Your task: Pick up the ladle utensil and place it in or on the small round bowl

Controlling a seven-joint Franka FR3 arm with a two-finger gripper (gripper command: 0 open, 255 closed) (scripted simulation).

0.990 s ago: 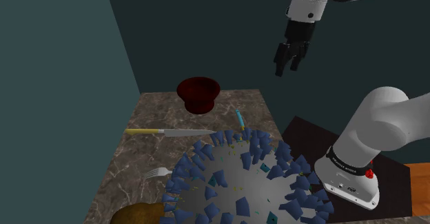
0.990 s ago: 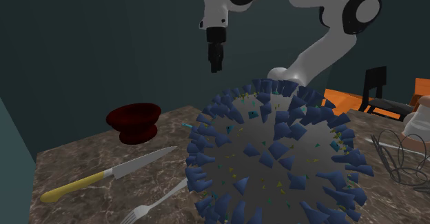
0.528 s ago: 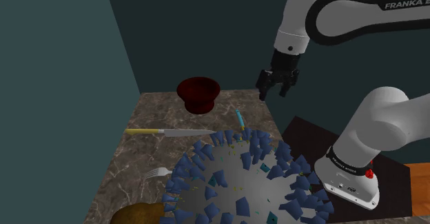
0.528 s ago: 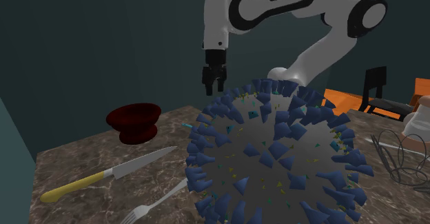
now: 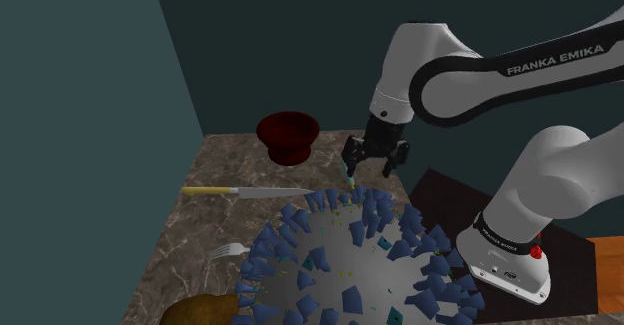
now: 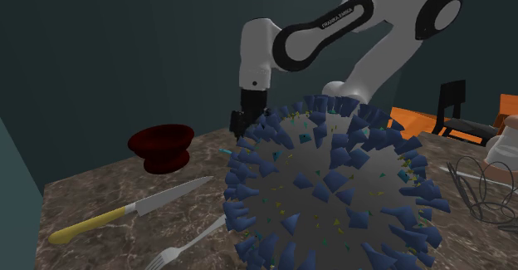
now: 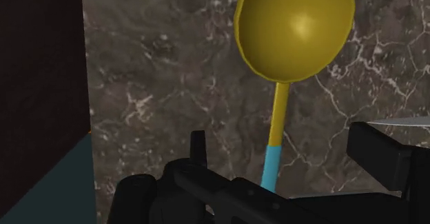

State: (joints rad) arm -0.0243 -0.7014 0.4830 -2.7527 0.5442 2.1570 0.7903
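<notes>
Now the black gripper (image 5: 372, 168) hangs low over the marble counter (image 5: 215, 163), at the end of the white arm (image 5: 440, 58), and its fingers stand apart. From the wrist camera the ladle (image 7: 295, 31) lies flat on the counter below the gripper (image 7: 282, 140): a round yellow cup at the far end, a thin yellow stem, then a light blue handle that runs back between the two fingers (image 7: 377, 150). Neither finger touches it, so nothing is held. In the shoulder view a short piece of the blue handle (image 5: 348, 177) shows just under the gripper, at the far edge of a big grey ball covered in blue spikes (image 5: 350, 268), which hides the rest of the ladle. The dark red bowl (image 5: 288, 136) sits upright at the far end of the counter, near the ladle and to the shoulder view's left of it, not touching it. A knife (image 5: 245, 191) with a yellow handle lies across the counter nearer than the bowl, and a fork (image 5: 228, 250) lies nearer still, beside the ball. In the second exterior view the gripper (image 6: 241, 125) is partly hidden behind the ball (image 6: 328, 189), with the bowl (image 6: 162, 146) to that view's left and a wire basket (image 6: 486, 192) at its right edge.
</notes>
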